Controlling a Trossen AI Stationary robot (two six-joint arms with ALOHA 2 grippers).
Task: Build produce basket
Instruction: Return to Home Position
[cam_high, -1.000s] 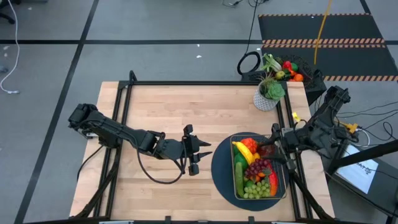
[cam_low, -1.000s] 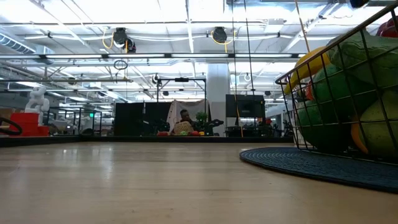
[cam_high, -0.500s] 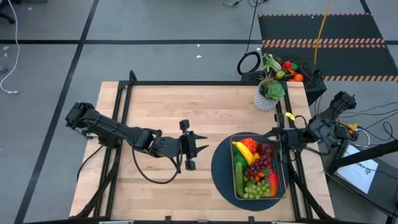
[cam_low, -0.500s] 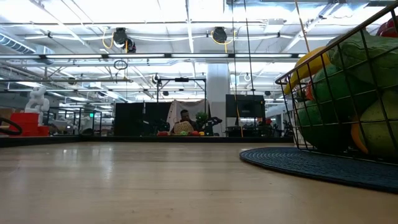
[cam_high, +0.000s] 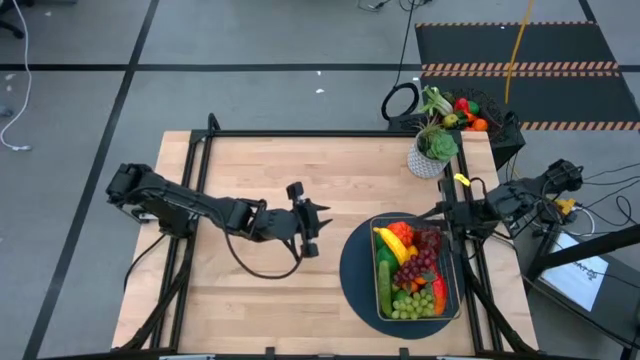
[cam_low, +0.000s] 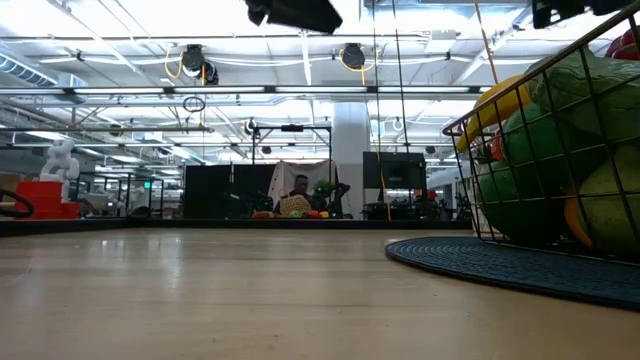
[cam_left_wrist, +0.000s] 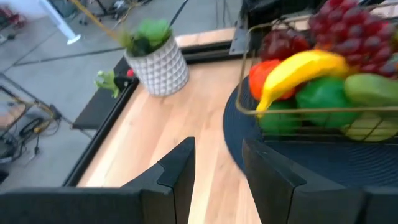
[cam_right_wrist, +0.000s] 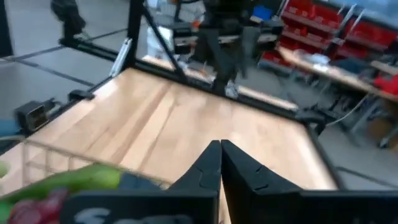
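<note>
Left gripper (cam_high: 312, 230) hovers over the bench (cam_high: 260, 170) well apart from the basket (cam_high: 377, 285), fingers spread; right gripper (cam_high: 443, 215) hangs just beside the basket's rim, pressed together, empty. Produce (cam_high: 410, 270) fills the basket — light, hard, probably slick plastic — so the stiff wire rim looks the surest hold

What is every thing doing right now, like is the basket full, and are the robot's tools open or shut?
Basket: full of produce, sitting on the mat.
Banana: lying in the basket.
Purple grapes: on top of the pile.
Green grapes: in the basket.
Left tool: open, empty, above bare table.
Right tool: shut, empty, near the basket.
Potted plant: upright.
</note>
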